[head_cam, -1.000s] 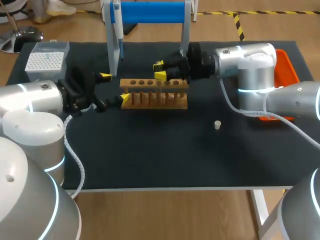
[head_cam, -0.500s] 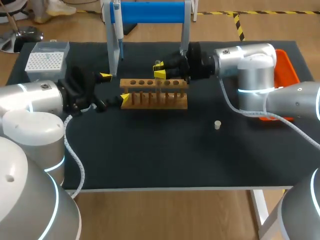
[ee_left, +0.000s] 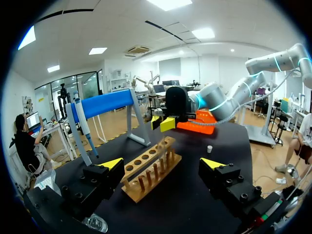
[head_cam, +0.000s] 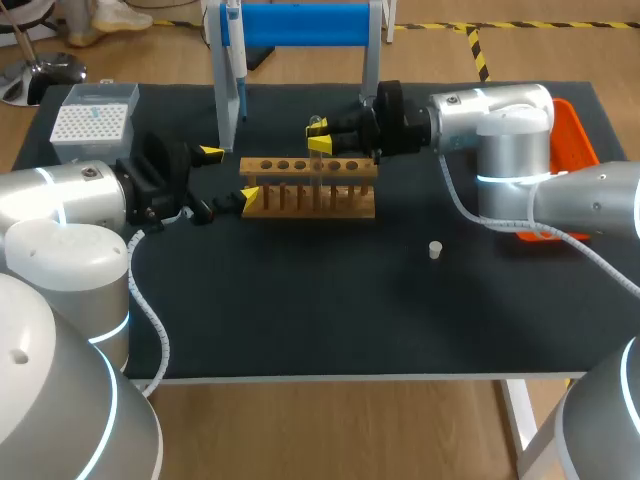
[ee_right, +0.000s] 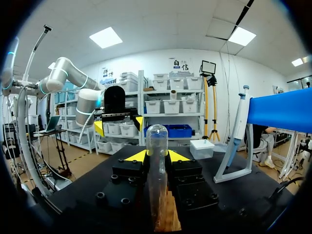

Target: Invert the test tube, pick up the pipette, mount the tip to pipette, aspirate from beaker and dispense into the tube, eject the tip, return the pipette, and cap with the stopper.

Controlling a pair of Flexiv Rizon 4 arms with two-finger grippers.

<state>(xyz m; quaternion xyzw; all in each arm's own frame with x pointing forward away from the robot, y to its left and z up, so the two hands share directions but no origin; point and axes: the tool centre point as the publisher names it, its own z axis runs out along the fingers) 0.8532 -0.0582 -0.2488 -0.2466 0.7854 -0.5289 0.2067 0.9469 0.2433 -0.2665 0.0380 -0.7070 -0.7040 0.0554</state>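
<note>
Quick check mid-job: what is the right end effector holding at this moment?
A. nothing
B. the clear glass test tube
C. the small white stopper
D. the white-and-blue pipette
B: in the right wrist view the clear glass test tube is clamped from both sides between the yellow tips of the right end effector, while the small white stopper lies loose on the black table mat.
</note>
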